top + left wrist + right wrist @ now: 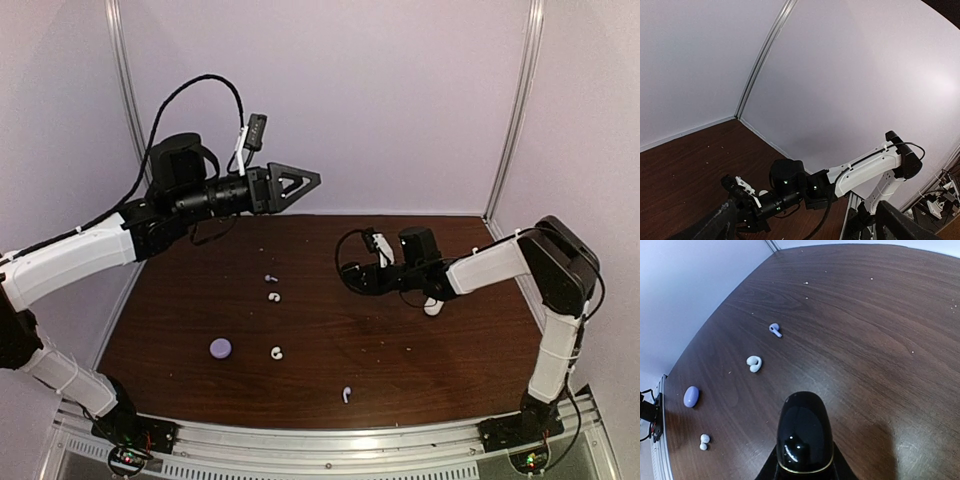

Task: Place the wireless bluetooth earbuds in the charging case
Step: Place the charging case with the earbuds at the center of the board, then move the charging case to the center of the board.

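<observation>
Top external view lets us count four earbuds loose on the wooden table (470, 370). A lavender stemmed earbud (271, 278) lies just behind a curled white earbud (274, 296). A second curled white earbud (277, 352) sits nearer the arms, and a white stemmed earbud (346, 394) lies nearest the front edge.

We count one lavender case (220, 347), closed, left of the second curled bud. One glossy black charging case (805, 430), lid shut, is pinched narrowly in the right gripper (805, 471) just above the wood. It blocks the lower middle of the right wrist view.

A white object (433, 305) is half hidden under the right arm, and we cannot tell what it is. The left gripper (312, 181) hangs raised over the back left, jaws spread wide around nothing.
</observation>
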### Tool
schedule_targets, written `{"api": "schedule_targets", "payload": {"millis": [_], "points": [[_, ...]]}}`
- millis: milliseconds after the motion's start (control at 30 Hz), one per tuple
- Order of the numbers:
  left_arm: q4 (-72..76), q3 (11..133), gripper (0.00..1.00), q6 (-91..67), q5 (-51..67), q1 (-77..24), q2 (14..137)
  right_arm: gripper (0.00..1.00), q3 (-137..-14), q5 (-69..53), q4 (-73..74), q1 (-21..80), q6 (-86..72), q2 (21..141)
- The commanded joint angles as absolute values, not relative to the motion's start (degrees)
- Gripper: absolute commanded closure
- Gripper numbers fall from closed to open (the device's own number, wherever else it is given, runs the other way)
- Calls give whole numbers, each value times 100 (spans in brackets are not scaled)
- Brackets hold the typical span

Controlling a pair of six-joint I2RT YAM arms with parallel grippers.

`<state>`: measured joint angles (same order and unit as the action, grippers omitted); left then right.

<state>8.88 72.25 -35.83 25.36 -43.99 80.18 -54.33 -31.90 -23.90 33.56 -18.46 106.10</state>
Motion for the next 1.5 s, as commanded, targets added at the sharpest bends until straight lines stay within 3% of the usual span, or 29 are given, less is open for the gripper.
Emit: {"api": "schedule_targets", "payload": {"millis": [0,367,667,800,1067,1467], "points": [[1073,7385,2,-3722,2775,-4249,7940,100,-6273,-3044,-1878,3258,-1904,11294],[1298,7166,2,-3749,2863,-4168,7965,92,-8064,-3196,-847,2846,-1913,12799],[1333,7291,2,-3841,2993,-4157,8075,52,-8349,-3104,-524,2692,-1723,12882],[1244,7171,2,-3790,2877,-4144,8025,42,-8210,-2992,-462,2643,-1620,12613],[1172,6873,2,-3712,2666,-4122,8009,36,-7559,-2674,-368,2434,-1353,11451],[861,6042,2,-3204,2131,-4069,7638,24,-5432,-1457,123,2233,-742,9268]]}}
